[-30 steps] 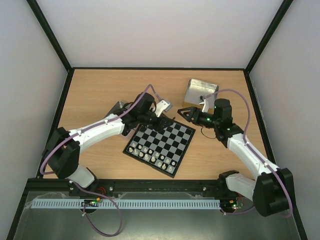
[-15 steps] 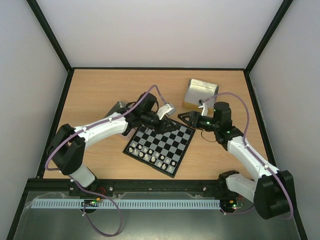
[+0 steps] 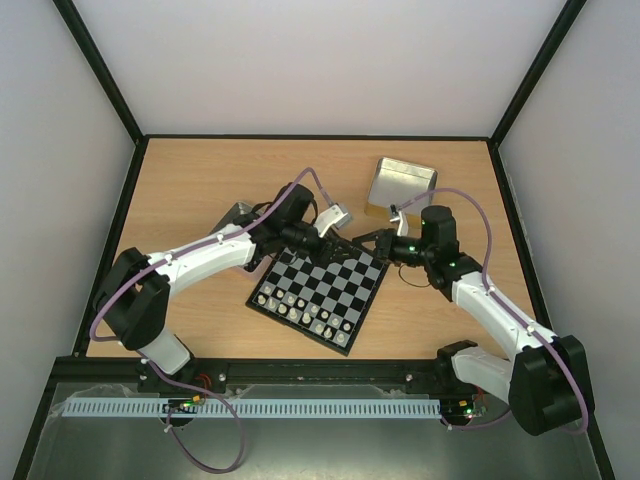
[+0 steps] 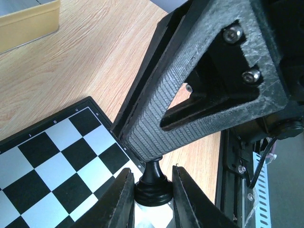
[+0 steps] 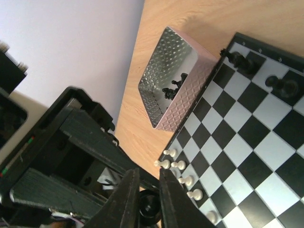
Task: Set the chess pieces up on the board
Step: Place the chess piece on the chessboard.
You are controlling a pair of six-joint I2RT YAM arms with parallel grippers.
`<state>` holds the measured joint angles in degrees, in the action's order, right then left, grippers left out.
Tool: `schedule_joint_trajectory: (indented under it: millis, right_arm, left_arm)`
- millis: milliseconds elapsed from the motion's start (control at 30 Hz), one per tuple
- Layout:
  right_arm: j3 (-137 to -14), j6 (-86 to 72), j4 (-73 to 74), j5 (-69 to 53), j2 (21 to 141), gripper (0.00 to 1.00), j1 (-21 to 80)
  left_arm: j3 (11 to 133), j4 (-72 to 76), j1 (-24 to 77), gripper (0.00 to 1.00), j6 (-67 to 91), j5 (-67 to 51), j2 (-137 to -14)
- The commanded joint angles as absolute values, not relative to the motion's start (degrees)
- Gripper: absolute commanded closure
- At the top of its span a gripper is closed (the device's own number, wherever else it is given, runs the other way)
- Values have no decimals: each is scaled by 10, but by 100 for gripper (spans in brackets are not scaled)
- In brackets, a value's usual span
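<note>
The board (image 3: 340, 285) lay turned at an angle in the middle of the wooden surface (image 3: 200, 180). The left arm (image 3: 200, 258) and the right arm (image 3: 490, 300) reached in from either side and met above the board's far corner.

The left jaws were clenched on one black piece (image 4: 153, 183). They pinched its round base from both sides and held it upright just over the corner squares. In the left wrist view one side of the right jaws sat right on top of that piece and covered its head. In the right wrist view the right jaws stood narrowly apart with a dark round shape (image 5: 148, 207) filling the gap. I cannot tell whether they were pressing on it or only enclosing it.

Two more black pieces (image 5: 241, 60) stood on squares by one corner of the board. Several others (image 5: 173, 88) lay loose inside a dimpled metal tray (image 5: 156, 102). This tray sat against the board's edge on the left arm's side and was half hidden by that arm from above.

A row of white pieces (image 3: 300, 310) stood along the near edge of the board. A second metal tray (image 3: 402, 183) rested on the surface beyond the right arm's wrist, apart from the board.
</note>
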<state>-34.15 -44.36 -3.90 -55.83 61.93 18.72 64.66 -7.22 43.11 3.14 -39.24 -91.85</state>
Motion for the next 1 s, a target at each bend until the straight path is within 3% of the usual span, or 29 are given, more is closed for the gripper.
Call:
schedule_joint_trajectory:
  millis: [0, 67, 167, 233, 433, 700, 967]
  right_arm:
    - [-339, -458, -42, -572, 621, 92, 191]
    - [-340, -459, -43, -569, 619, 98, 191]
    - [-345, -457, -40, -561, 618, 98, 193]
    - [-354, -441, -24, -535, 617, 98, 197]
    - [-421, -337, 72, -307, 645, 98, 250]
    - [-530, -263, 89, -59, 782, 98, 362]
    - [-596, -174, 76, 59, 919, 98, 424]
  left_arm:
    - [659, -65, 432, 89, 28, -386, -917]
    - [657, -64, 432, 88, 31, -381, -918]
    - [656, -59, 429, 82, 43, -373, -919]
    - [654, -56, 425, 67, 56, -355, -919]
    - [589, -27, 385, 41, 123, -254, -873]
    - [519, -41, 299, 38, 248, -6, -745]
    - [487, -54, 225, 38, 293, -3, -696]
